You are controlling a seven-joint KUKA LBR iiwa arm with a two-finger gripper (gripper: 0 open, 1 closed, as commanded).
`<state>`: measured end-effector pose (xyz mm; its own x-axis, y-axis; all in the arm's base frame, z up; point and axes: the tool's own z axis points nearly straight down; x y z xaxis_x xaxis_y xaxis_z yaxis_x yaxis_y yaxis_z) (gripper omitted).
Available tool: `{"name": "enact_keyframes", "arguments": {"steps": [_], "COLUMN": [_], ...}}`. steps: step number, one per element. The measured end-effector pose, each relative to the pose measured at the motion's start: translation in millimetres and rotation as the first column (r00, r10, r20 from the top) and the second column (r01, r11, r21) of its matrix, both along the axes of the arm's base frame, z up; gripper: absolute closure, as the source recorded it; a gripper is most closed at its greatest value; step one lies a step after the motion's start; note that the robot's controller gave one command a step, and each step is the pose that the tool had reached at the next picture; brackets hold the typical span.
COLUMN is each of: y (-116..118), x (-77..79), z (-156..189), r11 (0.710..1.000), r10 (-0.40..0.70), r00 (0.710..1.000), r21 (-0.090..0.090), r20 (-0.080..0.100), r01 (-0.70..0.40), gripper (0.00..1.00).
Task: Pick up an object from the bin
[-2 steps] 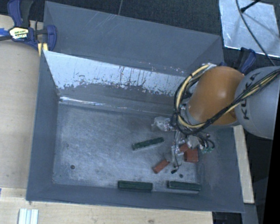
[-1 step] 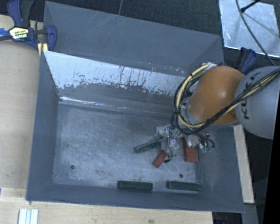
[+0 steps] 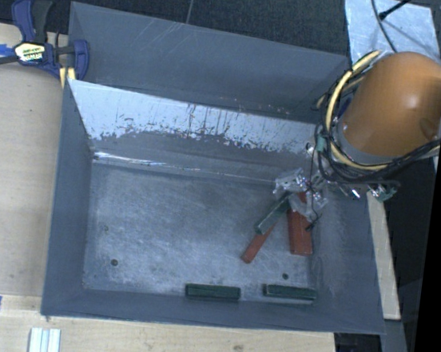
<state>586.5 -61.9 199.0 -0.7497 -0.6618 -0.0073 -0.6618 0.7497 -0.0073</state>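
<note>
1. While the camera looks down from above and a little to one side, a grey metal bin [image 3: 218, 74] with sloping walls takes up most of the scene; its flat floor is scuffed and mostly bare.
2. At the upper right, the robot arm [image 3: 417, 149] reaches in over the bin's right wall. Its wrist sits under a rounded orange cover [image 3: 396, 98], with yellow and black cables [image 3: 338, 150] looped around the base of that cover.
3. Below the cover, the metal gripper [image 3: 303, 192] hangs low over the right half of the floor, near the right wall. Whether it is apart or together cannot be told from this angle, and nothing can be seen clamped in it.
4. Directly beneath the gripper lie three pieces close together.
5. Two are separate bars, a dark green one overlapping a slim rust-red one whose lower part shows, both slanting down and to the left.
6. Just to their right is a short rust-red block [image 3: 301, 235], lying nearly straight down from the gripper.
7. Well apart from these, along the foot of the front wall, lie two dark green flat bars: a left bar [image 3: 212, 292] and a right bar [image 3: 290, 293], end to end with a gap between them.
</note>
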Motion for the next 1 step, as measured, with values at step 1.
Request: {"name": "enact_keyframes", "arguments": {"steps": [1], "y": [32.8], "x": [-4.2], "z": [55.8], "r11": [0.945], "r10": [0.326], "r00": [0.945], "r21": [0.001], "r20": [-0.005], "r01": [-0.326], "gripper": [1.00]}}
